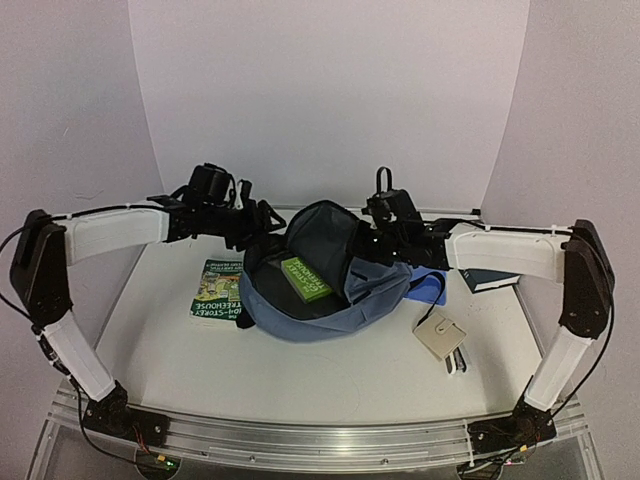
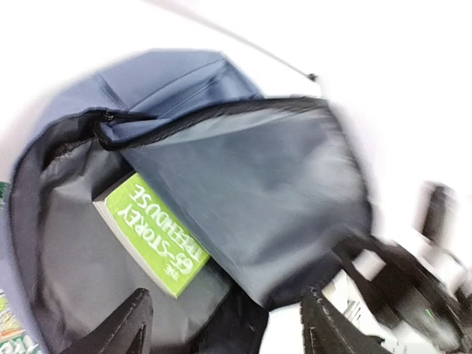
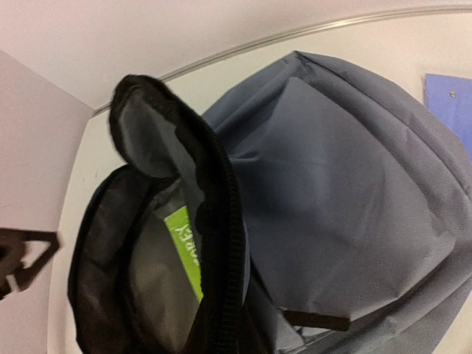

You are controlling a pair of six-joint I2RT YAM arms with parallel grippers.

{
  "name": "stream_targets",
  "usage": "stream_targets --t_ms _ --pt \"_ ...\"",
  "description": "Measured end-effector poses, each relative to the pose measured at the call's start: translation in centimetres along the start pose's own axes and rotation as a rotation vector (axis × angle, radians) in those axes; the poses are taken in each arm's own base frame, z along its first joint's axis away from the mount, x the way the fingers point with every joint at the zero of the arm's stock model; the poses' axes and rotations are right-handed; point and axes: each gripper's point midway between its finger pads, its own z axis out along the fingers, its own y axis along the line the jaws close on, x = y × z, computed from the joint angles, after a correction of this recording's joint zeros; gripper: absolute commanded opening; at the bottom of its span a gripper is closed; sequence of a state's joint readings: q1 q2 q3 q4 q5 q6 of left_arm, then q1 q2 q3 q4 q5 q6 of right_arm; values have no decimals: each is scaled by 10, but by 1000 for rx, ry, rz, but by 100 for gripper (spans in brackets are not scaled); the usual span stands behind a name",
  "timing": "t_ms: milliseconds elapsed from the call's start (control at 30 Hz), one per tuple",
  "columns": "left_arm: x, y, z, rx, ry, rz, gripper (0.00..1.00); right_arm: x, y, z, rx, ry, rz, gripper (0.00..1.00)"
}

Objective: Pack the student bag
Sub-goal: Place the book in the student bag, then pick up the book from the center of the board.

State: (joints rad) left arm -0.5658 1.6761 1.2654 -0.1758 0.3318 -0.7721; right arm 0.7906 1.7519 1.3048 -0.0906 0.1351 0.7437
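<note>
The slate-blue student bag (image 1: pixel 330 300) lies open in the middle of the table, with a lime-green book (image 1: pixel 306 279) inside. My left gripper (image 1: pixel 262 222) hovers at the bag's back-left rim. In the left wrist view it (image 2: pixel 230 313) is open and empty above the bag's lining, near the green book (image 2: pixel 155 232) and the lifted flap (image 2: pixel 251 199). My right gripper (image 1: pixel 374 240) is at the bag's right rim. In the right wrist view the black zipper edge (image 3: pixel 221 243) runs down into the jaws and stands lifted; the fingers themselves are hidden.
A green-covered book (image 1: pixel 214 290) lies flat left of the bag. A bright-blue notebook (image 1: pixel 432 286) pokes out on its right, and a dark book (image 1: pixel 490 280) lies under the right arm. A beige flat case (image 1: pixel 440 333) sits front right.
</note>
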Motion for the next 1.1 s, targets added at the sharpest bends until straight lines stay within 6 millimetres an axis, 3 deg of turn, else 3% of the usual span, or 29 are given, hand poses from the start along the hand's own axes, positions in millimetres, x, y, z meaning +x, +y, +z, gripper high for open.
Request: stream_targets --t_ms 33,100,200,333,433,600,867,1100 --pt "-2 -6 -14 6 -16 15 78 0 -10 4 20 6 13 1" --pt "-5 -9 -38 9 -47 23 80 1 -25 11 45 19 33 11" --pt "-5 13 -64 -35 -69 -9 79 4 -40 18 69 36 51 37" --pt "-7 87 -90 -147 -98 -135 78 5 -45 19 71 45 57 68" --pt "3 141 -104 -253 -100 -234 78 6 -43 19 60 54 55 82" --pt "35 181 -107 -352 -40 -296 80 7 -39 13 34 65 46 87" --pt "85 221 -108 -462 36 -362 82 3 -26 1 -30 73 35 91" --pt "106 237 -99 -479 89 -405 68 6 -22 0 -53 94 12 85"
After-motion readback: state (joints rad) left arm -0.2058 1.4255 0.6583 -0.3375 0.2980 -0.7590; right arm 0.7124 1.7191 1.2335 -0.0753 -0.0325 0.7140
